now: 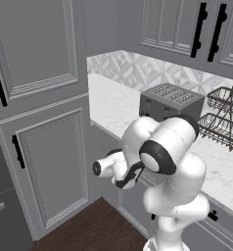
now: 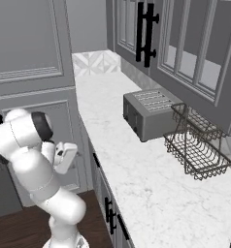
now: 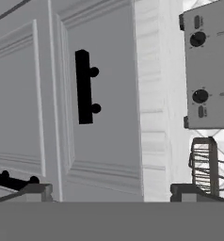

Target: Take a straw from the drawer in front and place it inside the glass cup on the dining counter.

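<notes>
Cabinet doors [image 1: 50, 162]: tall grey panelled fronts with black bar handles are seen at 9 o'clock of the arm in the left base view; they are not the target.
Counter [image 2: 137, 160]: a white marble-look top is seen running from 12 toward 5 o'clock in the right base view, just above the drawer fronts.
Arm [image 1: 172, 162]: it is folded low in front of the cabinet fronts, with the hand turned toward the drawer fronts in the left base view.
Toaster [image 2: 149, 114]: a grey slotted box is stood on the counter, at 1 o'clock of the arm in the right base view.
Wire rack [image 2: 195, 145]: it is placed just beside the toaster, at its 4 o'clock.
Drawer [image 3: 100, 99]: a closed framed grey front is faced by the hand camera, tilted by the roll of the hand.
Drawer handle [image 3: 84, 87]: a short black bar is seen at 11 o'clock of the hand view, well apart from the fingertips.
Gripper [image 3: 111, 190]: the two fingertips are spread wide apart at 6 o'clock, with nothing held between them.
Straw: it is judged to be shut inside the drawer.
Done: nothing is judged complete beyond the drawer being faced.
Left: the handle must be grasped, the drawer pulled, the straw lifted, carried and set into the glass cup.
</notes>
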Tool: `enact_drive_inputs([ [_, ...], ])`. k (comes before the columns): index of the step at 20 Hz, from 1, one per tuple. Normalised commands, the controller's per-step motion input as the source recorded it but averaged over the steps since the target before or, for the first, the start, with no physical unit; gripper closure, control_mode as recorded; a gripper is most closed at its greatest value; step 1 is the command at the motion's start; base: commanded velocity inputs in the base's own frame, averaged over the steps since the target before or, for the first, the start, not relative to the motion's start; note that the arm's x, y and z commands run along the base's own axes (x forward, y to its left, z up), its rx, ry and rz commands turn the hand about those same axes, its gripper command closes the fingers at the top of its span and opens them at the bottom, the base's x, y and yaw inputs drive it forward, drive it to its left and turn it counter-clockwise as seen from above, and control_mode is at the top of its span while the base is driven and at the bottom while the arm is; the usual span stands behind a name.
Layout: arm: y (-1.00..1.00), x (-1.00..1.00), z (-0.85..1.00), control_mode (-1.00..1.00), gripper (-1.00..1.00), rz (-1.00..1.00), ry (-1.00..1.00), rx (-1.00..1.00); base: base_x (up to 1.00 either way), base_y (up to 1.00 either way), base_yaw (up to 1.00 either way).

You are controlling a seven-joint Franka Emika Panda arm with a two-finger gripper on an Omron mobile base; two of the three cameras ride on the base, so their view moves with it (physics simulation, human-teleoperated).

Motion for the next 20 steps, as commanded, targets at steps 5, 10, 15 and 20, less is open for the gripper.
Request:
enact_drive_inputs([
  [5, -0.11, 0.35, -0.41, -1.0, -1.0, -0.05, 0.0, -0.1, 0.0, 0.0, 0.0],
  [10, -0.12, 0.49, -0.28, -1.0, -1.0, -0.04, 0.0, -0.12, 0.0, 0.0, 0.0],
  [15, -0.06, 0.59, -0.28, -1.0, -1.0, -0.03, 0.0, -0.08, 0.0, 0.0, 0.0],
  [20, -0.14, 0.6, -0.18, -1.0, -1.0, -0.03, 0.0, -0.03, 0.0, 0.0, 0.0],
])
